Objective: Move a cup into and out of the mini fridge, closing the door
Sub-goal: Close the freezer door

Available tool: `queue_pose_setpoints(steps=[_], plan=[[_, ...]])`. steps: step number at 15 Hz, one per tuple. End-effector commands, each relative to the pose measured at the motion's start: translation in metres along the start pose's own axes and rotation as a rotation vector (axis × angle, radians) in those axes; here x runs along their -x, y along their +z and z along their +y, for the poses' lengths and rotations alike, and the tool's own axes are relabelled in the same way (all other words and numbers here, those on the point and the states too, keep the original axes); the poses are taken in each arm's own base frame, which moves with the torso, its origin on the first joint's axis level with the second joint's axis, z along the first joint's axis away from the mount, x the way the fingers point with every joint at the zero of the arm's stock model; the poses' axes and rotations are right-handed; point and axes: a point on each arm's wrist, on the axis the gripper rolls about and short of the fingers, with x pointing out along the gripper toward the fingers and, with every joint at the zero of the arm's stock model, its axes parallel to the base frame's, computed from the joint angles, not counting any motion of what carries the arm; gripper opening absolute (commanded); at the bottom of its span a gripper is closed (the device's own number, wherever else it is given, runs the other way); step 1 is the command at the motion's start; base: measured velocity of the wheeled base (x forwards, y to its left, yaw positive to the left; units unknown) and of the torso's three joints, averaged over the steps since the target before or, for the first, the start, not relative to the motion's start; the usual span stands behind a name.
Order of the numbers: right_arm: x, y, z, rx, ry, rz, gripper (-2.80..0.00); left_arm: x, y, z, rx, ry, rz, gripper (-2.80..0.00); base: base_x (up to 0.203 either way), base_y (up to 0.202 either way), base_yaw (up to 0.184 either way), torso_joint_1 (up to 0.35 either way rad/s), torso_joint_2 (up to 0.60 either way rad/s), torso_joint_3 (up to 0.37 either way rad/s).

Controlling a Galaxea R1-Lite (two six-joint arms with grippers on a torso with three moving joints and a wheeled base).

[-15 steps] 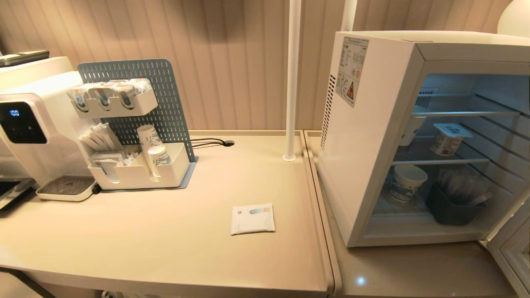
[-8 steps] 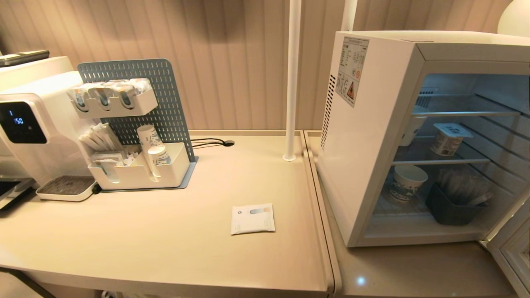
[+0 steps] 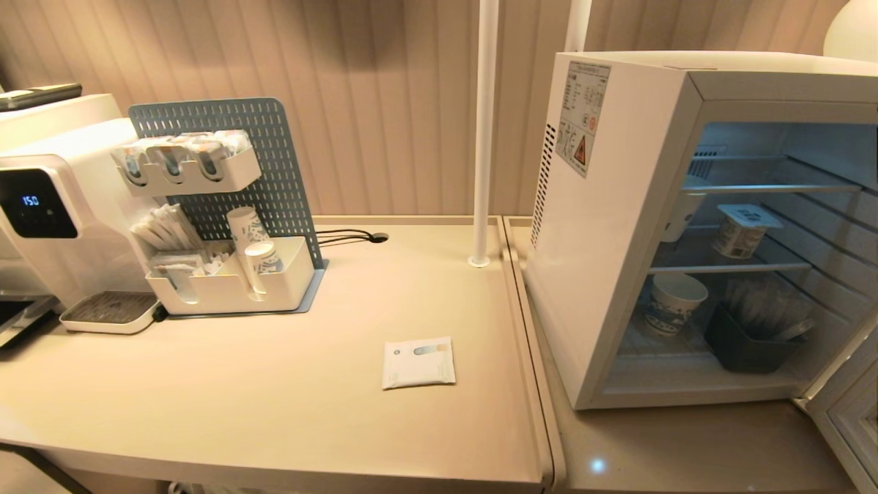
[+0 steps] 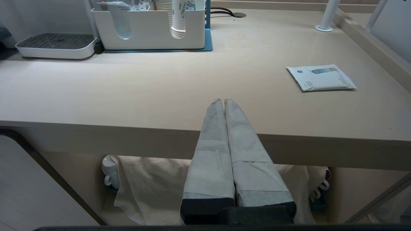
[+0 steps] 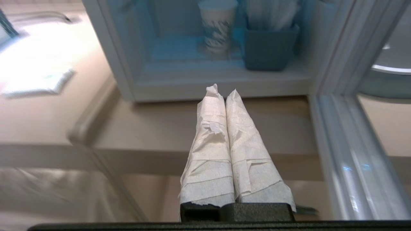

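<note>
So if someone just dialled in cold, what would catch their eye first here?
The mini fridge at the right, its door swung wide open, with a patterned paper cup on its bottom shelf. Then the lone white sachet flat on the counter, and both grippers, left and right, shut and empty.

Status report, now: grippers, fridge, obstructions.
Left gripper shut, empty. Right gripper shut, empty, facing mini fridge. Door open, cup on bottom shelf. Nothing blocking.
</note>
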Motion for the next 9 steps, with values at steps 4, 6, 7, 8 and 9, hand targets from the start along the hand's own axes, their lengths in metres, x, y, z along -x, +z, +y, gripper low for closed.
queue_pose_setpoints(steps=[4, 6, 7, 8, 9], plan=[[0.0017, -0.0013, 0.0, 0.015, -0.002, 0.016, -2.8, -0.0002, -0.0004, 0.0, -0.001, 0.001, 0.003, -2.8, 0.0, 0.0, 0.0, 0.0, 0.0, 0.0], [0.0017, -0.0011, 0.0, 0.015, -0.001, 0.013, -2.8, -0.0002, -0.0004, 0.0, 0.001, 0.001, 0.003, -2.8, -0.027, 0.0, 0.001, 0.001, 0.0, 0.001], [0.0017, -0.0011, 0.0, 0.014, -0.001, 0.015, -2.8, -0.0002, -0.0004, 0.0, 0.001, 0.001, 0.003, -2.8, -0.142, 0.0, 0.0, 0.017, 0.0, -0.002], [0.0018, -0.001, 0.0, 0.011, 0.0, 0.015, -2.8, -0.0002, -0.0004, 0.0, 0.001, 0.001, 0.003, -2.8, -0.185, 0.0, -0.002, -0.002, 0.0, 0.002], [0.0018, -0.001, 0.0, 0.005, -0.001, 0.016, -2.8, -0.0002, -0.0004, 0.0, 0.001, 0.001, 0.003, -2.8, -0.197, 0.0, -0.001, 0.002, -0.01, 0.004]])
